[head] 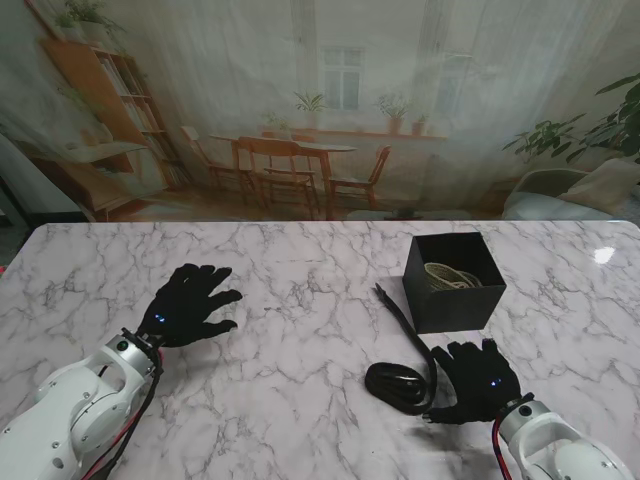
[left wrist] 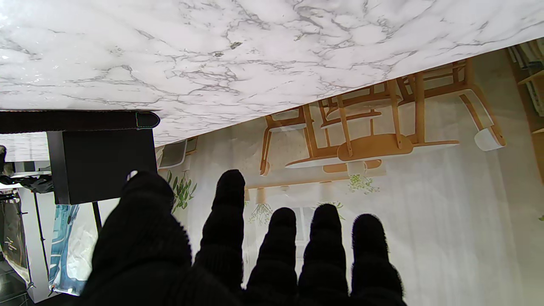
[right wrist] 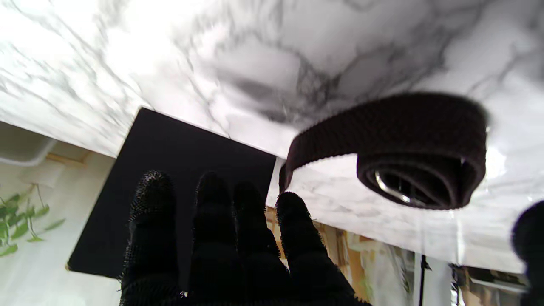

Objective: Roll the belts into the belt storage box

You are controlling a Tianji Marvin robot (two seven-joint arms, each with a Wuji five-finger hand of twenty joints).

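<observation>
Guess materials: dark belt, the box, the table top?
Dark belt: looks like woven fabric webbing, matte, ribbed texture; metal ring in the coil. Box: matte black, flat thin walls, likely card or plastic. Table top: white marble pattern, glossy glare; possibly laminate.

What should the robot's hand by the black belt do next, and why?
Probably the right hand should close on the half-rolled black belt and keep rolling. Its tail still lies straight toward the box, which already holds a light coil. The hand sits beside the roll, fingers apart.
</observation>
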